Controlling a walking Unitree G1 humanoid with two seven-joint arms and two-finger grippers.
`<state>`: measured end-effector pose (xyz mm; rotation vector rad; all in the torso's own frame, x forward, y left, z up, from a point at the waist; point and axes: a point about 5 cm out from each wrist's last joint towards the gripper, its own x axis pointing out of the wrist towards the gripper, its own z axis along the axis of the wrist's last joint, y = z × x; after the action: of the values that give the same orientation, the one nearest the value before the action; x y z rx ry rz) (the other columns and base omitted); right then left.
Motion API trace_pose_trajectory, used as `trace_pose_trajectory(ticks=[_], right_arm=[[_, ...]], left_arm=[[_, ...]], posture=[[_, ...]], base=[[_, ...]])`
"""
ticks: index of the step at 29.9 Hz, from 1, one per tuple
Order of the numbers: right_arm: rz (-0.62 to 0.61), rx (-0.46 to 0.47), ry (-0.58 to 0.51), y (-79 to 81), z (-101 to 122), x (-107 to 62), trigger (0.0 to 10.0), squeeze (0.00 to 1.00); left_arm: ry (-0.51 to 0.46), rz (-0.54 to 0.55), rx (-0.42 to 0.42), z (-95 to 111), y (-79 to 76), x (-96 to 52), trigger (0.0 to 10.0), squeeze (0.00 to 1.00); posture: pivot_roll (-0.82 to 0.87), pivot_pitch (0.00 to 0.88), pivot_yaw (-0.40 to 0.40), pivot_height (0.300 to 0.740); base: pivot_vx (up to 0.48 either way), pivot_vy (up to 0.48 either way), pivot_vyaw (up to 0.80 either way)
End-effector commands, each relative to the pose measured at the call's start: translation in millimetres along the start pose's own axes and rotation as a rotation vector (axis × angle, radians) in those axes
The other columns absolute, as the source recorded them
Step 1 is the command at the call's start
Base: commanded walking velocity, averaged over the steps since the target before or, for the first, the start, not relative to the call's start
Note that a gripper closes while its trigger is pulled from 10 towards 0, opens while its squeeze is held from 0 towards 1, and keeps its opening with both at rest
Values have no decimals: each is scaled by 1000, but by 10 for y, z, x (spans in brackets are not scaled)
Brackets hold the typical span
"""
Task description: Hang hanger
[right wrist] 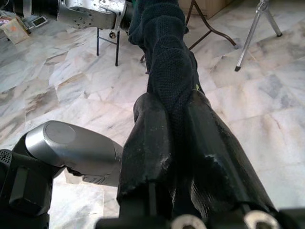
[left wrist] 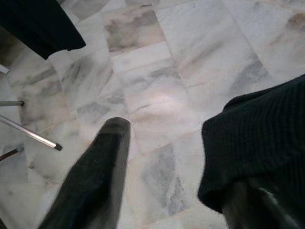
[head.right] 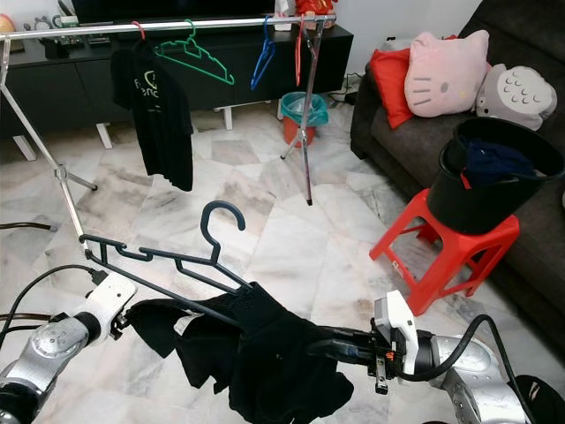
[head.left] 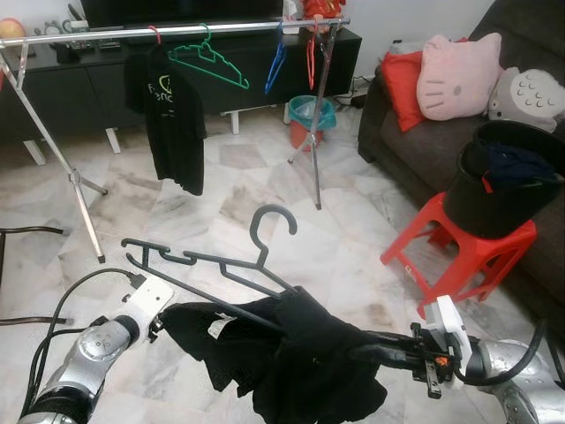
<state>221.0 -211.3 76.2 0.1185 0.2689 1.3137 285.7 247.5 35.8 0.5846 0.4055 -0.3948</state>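
I read no clear lettering; the hanging black T-shirt [head.left: 168, 115] carries an illegible light print. My right gripper [right wrist: 176, 124] reaches inward, fingers pinched on the black garment [head.left: 291, 353]. My left gripper [left wrist: 171, 181] has fingers spread, one under the cloth. The dark hanger [head.left: 212, 261] sits tilted in the garment, below the rail [head.left: 177, 32].

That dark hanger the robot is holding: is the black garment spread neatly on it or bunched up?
Bunched up. The black garment hangs crumpled on one side of the dark hanger; the other side is bare.
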Motion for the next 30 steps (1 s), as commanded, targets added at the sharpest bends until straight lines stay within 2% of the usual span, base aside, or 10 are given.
trace_pose_trajectory(ticks=[1, 9, 14, 16, 18, 21, 22, 23, 25, 30], right_arm=[[-25, -45, -19, -45, 91, -83, 10000, 0], [-25, -46, -24, -56, 100, -78, 10000, 0], [-26, -46, -26, -66, 106, -81, 10000, 0], [-26, -47, -25, -70, 107, -83, 10000, 0], [-25, -48, -25, -79, 111, -76, 10000, 0], [-22, -48, -25, -82, 111, -71, 10000, 0], [-21, -48, -25, -86, 111, -63, 10000, 0], [-20, -49, -25, -88, 111, -55, 10000, 0], [-14, -50, -27, -91, 114, -40, 10000, 0], [-9, -52, -27, -93, 116, -27, 10000, 0]], left_arm=[[9, 22, -1, -51, 78, -64, 10000, 1000], [7, 43, -19, -60, 81, -70, 10000, 1000], [-33, 38, -121, -31, 83, -71, 10000, 1000], [-78, -26, -189, 4, 40, -82, 10000, 1000], [-141, -262, -253, 66, -151, -156, 10000, 1000], [-123, -345, -236, 46, -227, -192, 10000, 1000], [-97, -424, -196, 12, -304, -235, 10000, 90], [-75, -486, -165, -18, -366, -272, 10000, 0], [-46, -569, -155, -54, -444, -332, 10000, 0], [2, -496, -84, -123, -375, -340, 10000, 0]], posture=[[-35, 0, -14, 740], [-35, 0, -16, 740], [-34, 0, -18, 740], [-33, 0, -19, 740], [-31, 0, -20, 740], [-25, 0, -22, 740], [-25, 0, -22, 740], [-25, 0, -22, 740], [-24, 0, -22, 740], [-21, 0, -23, 740]], base=[[0, 0, 0], [0, 0, 0], [0, 0, 0], [0, 0, 0], [0, 0, 0], [0, 0, 0], [0, 0, 0], [0, 0, 0], [0, 0, 0], [0, 0, 0]])
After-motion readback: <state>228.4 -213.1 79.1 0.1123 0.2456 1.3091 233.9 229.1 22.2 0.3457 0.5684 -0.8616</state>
